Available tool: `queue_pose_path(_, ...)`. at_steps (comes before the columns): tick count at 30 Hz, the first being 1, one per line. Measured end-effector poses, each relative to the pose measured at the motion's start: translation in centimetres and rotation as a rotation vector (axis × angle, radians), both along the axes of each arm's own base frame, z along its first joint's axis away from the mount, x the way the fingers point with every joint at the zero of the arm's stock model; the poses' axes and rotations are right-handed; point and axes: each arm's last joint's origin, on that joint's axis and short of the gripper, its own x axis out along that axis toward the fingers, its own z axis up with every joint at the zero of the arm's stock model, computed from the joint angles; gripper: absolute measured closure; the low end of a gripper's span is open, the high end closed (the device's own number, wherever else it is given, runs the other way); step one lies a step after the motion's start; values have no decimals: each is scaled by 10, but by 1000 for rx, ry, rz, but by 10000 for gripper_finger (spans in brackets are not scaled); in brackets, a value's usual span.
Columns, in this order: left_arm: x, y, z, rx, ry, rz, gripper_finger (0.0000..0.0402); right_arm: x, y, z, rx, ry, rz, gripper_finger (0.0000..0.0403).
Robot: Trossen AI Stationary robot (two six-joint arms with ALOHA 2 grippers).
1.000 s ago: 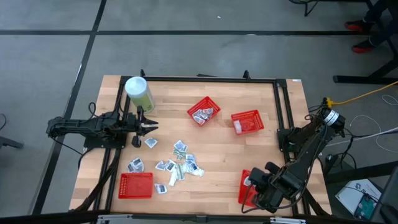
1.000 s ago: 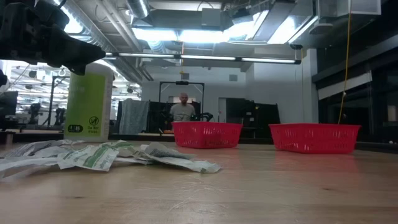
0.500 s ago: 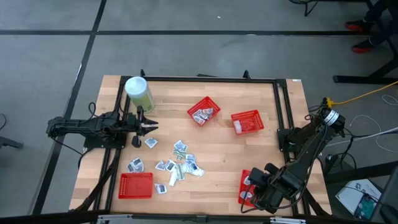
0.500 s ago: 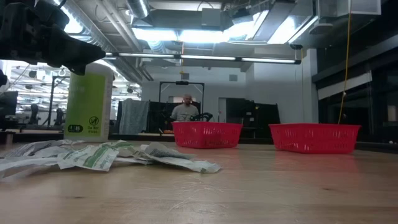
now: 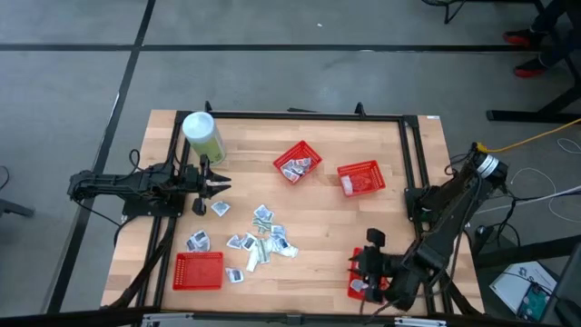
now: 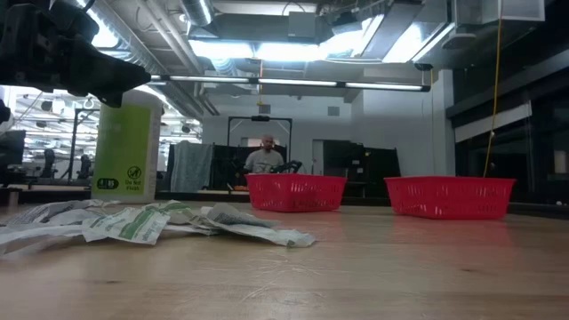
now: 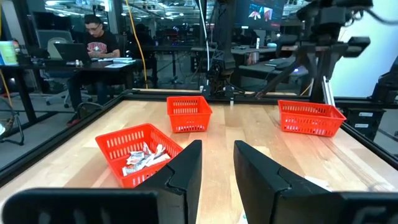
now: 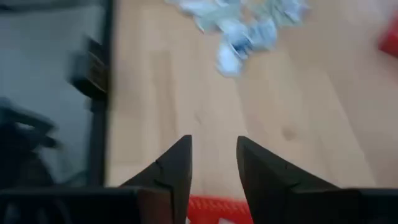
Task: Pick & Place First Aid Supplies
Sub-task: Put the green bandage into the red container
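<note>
Wood table (image 5: 327,227); right hand (image 8: 212,163) parted, empty.

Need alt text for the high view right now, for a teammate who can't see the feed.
Loose first aid packets lie scattered mid-table among four red baskets. The right gripper, fingers open, is over the basket at the near right edge; the left gripper waits, fingers open, beside a pale-green canister.

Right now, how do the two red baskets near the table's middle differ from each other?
In the high view, the left basket sits turned at an angle and holds several packets; the right basket lies squarer to the table edge, with one white item visible at its left end. Both are red mesh, similar in size.
</note>
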Motion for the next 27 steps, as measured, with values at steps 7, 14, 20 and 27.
queue_pose_path(7, 0, 0, 0, 0, 0, 0, 313, -8, -36, -4, 205, -350, 361, 276)
queue_pose_path(14, 0, 0, 0, 0, 0, 0, 313, -35, -95, -27, 246, -607, 461, 276)
queue_pose_path(20, 0, 0, 0, 0, 0, -1, 313, -60, -129, -34, 187, -744, 455, 276)
queue_pose_path(27, 0, 0, 0, 0, 0, -1, 313, -78, -152, -38, 168, -858, 466, 276)
